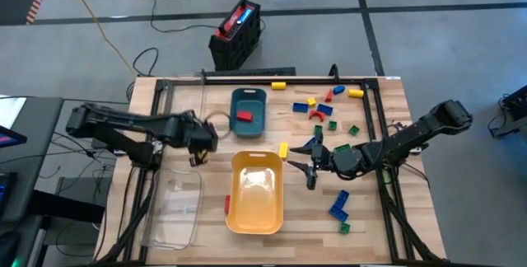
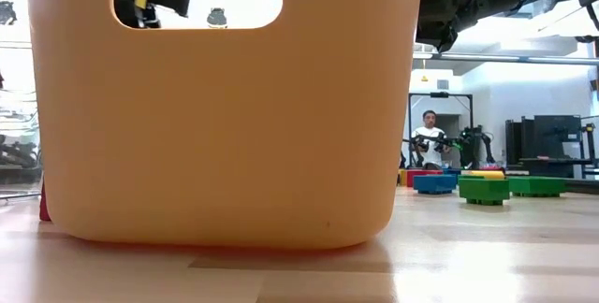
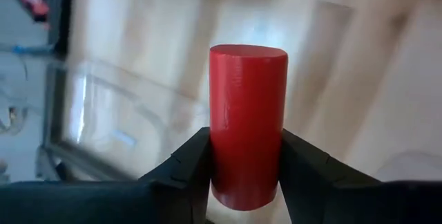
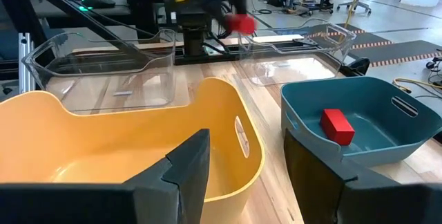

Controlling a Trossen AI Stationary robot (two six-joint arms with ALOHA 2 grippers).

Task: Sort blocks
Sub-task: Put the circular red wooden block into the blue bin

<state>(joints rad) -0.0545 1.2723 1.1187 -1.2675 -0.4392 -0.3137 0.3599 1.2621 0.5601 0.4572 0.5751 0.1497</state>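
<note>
the left gripper [image 3: 245, 175] is clamped on a red block [image 3: 247, 124], a rounded one standing upright between the fingers, and it's hanging over the wood table [image 1: 379, 209] near the clear tray [image 1: 174, 209]. the right wrist view catches that same red piece off in the distance.

the right gripper [image 1: 311, 168] sits just beside the yellow tray [image 1: 257, 193], fingers apart with nothing between them.

the teal tray [image 1: 249, 110] already has one red block in it [image 1: 244, 117]. the rest of the blocks [image 1: 329, 114] are scattered on the right part of the table, a mix of red, yellow, blue and green, with a couple of blue ones [image 1: 339, 203] and a green one nearer the front edge. one more red piece lies against the yellow tray's left side.

a person shows far back in the low view.
</note>
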